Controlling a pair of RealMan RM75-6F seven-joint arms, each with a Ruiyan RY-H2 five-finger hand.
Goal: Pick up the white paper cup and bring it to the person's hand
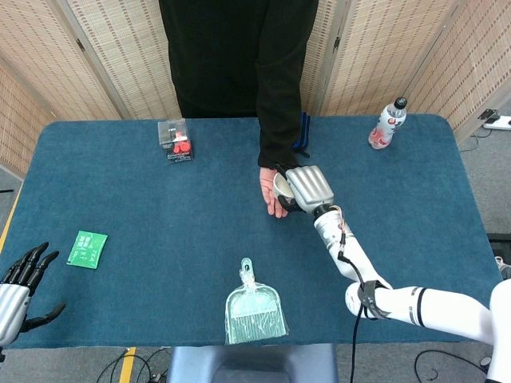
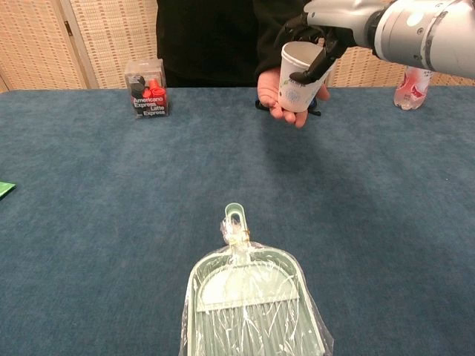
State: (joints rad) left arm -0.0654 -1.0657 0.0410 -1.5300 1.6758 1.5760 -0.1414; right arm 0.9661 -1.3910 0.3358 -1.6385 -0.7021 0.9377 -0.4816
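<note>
My right hand [image 1: 305,188] [image 2: 326,30] grips the white paper cup [image 2: 298,76] [image 1: 282,190] and holds it upright over the person's open palm [image 1: 273,191] [image 2: 276,93]. The cup's bottom sits at or just above the palm; contact cannot be told. The person's fingers stay flat, not closed on the cup. My left hand [image 1: 20,283] hangs open off the table's near-left corner, holding nothing.
A plastic-wrapped green dustpan [image 1: 254,311] [image 2: 252,304] lies at the front middle. A clear box with red items [image 1: 175,140] [image 2: 147,89] stands at the back left, a water bottle [image 1: 387,124] [image 2: 410,81] at the back right, a green packet [image 1: 86,249] at the left.
</note>
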